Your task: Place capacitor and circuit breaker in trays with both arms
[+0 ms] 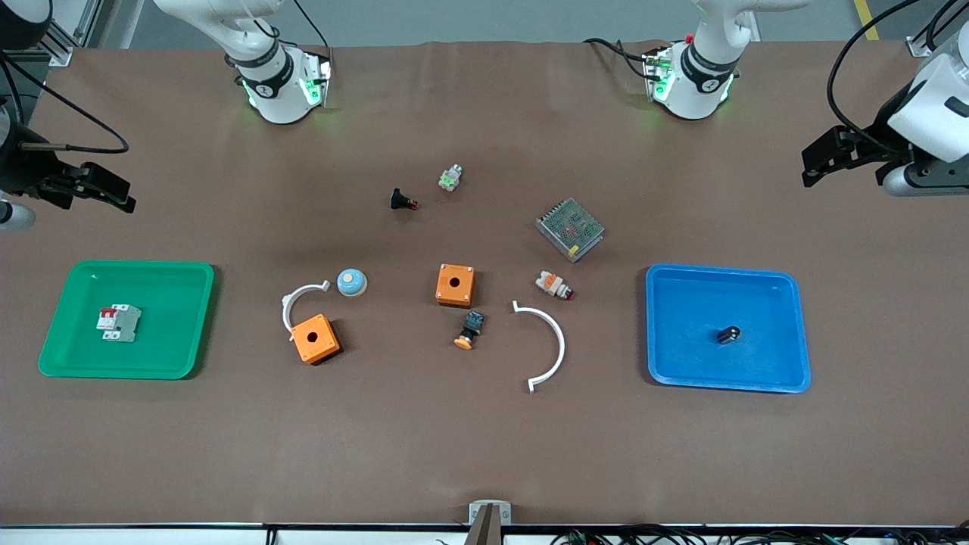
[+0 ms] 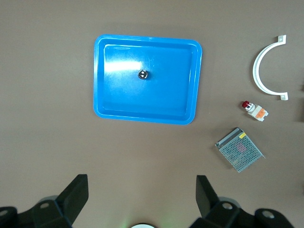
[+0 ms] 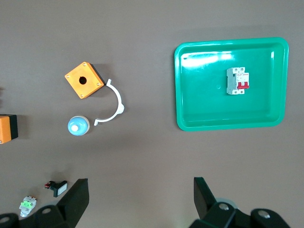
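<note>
Fingers apart and empty on both: left gripper (image 1: 821, 163) sits at the upper right edge of the front frame, right gripper (image 1: 98, 189) at the upper left edge, each hanging over bare surface (image 1: 484, 454) outside its tray. Both parts look placed. The circuit breaker (image 1: 119, 323) lies flat in the green tray (image 1: 57, 356) at the lower left of the front frame, red levers toward the top of the frame. The capacitor (image 1: 729, 334) sits in the blue tray (image 1: 795, 378) at the lower right, roughly mid-tray, clear of the walls; the left wrist view shows its silvery end (image 2: 143, 74). I'd call the task done or at the final retreat. If so, doing it well means keeping both arms high and wide, no sweep back over the trays, since the capacitor is round and would probably roll if nudged. Each tray holds only its one part. Clutter in mid-frame stays out of it: two orange boxes (image 1: 455, 284), two white arcs (image 1: 559, 344), a black push-button (image 1: 401, 200), a metal mesh box (image 1: 570, 228).
</note>
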### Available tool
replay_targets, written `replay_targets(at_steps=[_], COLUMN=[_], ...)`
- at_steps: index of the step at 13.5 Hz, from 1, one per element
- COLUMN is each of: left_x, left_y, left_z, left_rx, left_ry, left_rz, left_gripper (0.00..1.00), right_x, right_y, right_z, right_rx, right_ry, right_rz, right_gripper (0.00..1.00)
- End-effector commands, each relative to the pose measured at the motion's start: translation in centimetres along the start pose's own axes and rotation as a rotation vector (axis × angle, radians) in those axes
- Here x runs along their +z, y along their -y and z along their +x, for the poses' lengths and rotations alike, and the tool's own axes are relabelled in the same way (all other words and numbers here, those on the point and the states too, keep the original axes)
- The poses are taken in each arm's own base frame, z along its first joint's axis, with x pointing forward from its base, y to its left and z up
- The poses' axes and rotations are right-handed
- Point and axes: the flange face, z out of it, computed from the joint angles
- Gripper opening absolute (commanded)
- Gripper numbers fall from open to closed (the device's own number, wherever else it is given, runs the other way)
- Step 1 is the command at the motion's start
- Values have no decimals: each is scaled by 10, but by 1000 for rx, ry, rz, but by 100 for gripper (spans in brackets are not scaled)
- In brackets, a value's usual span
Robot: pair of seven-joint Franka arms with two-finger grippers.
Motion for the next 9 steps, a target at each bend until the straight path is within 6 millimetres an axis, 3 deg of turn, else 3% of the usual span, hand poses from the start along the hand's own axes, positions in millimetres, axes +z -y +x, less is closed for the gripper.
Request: replay_targets(at_steps=[1,9], left_x=[0,4], left_y=[1,2], left_z=[-5,2], left_rx=[-2,5], left_ry=[0,3], left_rz=[-17,-13], left_gripper=[100,100], right_x=[-4,-1], right_y=[0,-8], right_z=[-11,-11], right_rx=[16,30], right_ry=[-5,1], right_rz=[17,16], right_gripper=[98,98])
